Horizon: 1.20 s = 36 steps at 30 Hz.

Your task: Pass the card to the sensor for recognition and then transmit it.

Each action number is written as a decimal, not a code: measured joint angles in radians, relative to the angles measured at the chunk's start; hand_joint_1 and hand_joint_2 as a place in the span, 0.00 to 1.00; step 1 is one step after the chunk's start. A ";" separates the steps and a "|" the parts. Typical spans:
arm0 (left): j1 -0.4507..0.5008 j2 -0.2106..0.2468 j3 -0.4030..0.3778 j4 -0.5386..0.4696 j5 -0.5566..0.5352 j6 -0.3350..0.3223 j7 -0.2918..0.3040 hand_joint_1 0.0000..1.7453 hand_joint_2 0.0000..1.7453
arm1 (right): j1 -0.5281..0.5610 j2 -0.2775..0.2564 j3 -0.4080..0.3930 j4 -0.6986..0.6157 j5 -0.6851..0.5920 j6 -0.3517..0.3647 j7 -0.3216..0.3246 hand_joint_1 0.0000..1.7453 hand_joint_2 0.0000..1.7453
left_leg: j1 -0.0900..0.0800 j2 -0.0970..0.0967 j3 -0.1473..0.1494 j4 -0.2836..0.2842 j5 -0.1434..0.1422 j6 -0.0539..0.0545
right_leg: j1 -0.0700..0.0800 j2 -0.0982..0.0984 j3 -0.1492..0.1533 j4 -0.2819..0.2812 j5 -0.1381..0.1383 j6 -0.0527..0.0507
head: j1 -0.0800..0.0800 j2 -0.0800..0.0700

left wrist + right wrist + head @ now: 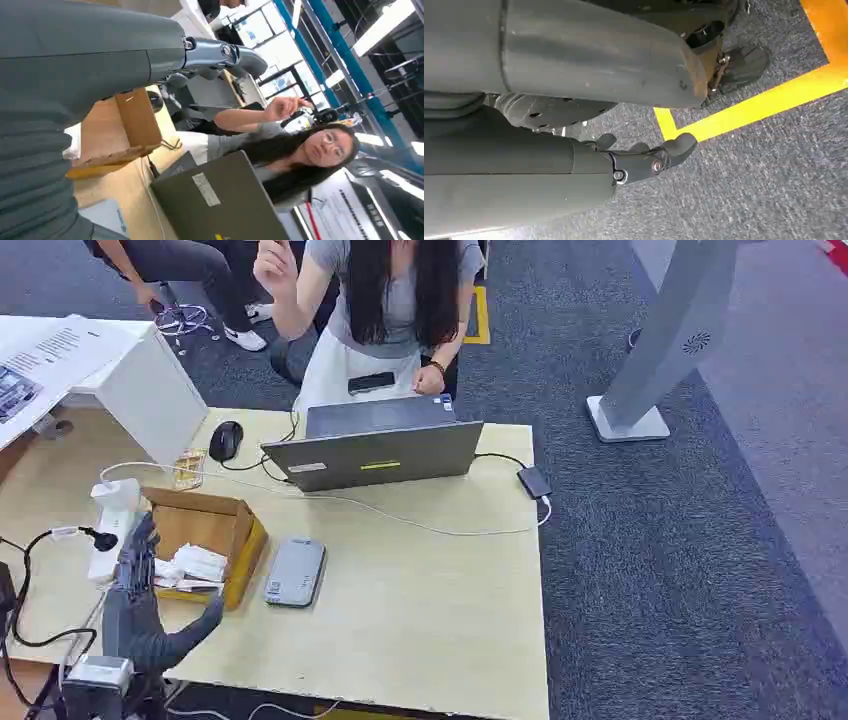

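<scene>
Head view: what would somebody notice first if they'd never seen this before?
Probably the robot's dark left hand, fingers apart, held up beside the cardboard box at the table's near left corner. Next, the grey laptop at the far edge, with a person sitting behind it, one hand raised. A flat grey sensor lies just right of the box.

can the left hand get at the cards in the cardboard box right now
Probably yes. The left hand hovers open at the near edge of the open-topped box, its fingers not yet over the white cards. Nothing lies between them; only the box's walls narrow the approach.
</scene>
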 joint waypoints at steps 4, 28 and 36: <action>-0.072 0.022 -0.041 0.046 -0.085 0.068 0.045 0.00 1.00 | -0.004 0.001 0.021 0.000 0.006 0.002 0.010 0.00 0.00 | 0.000 0.000 0.000 0.000 0.000 0.000 | 0.000 0.000 0.000 0.000 0.000 0.000 | 0.000 0.000; -0.490 0.143 -0.262 0.421 -0.581 0.457 0.330 0.00 1.00 | -0.026 0.003 0.152 0.002 0.042 0.034 0.070 0.00 0.00 | 0.000 0.000 0.000 0.001 0.001 -0.001 | 0.000 0.000 0.000 0.001 0.001 -0.001 | 0.000 0.000; -0.617 0.167 -0.330 0.564 -0.748 0.572 0.433 0.00 1.00 | -0.031 0.005 0.187 0.002 0.050 0.040 0.090 0.00 1.00 | 0.000 0.001 0.000 0.001 0.001 -0.001 | 0.000 0.002 -0.001 0.001 0.001 -0.001 | 0.000 0.000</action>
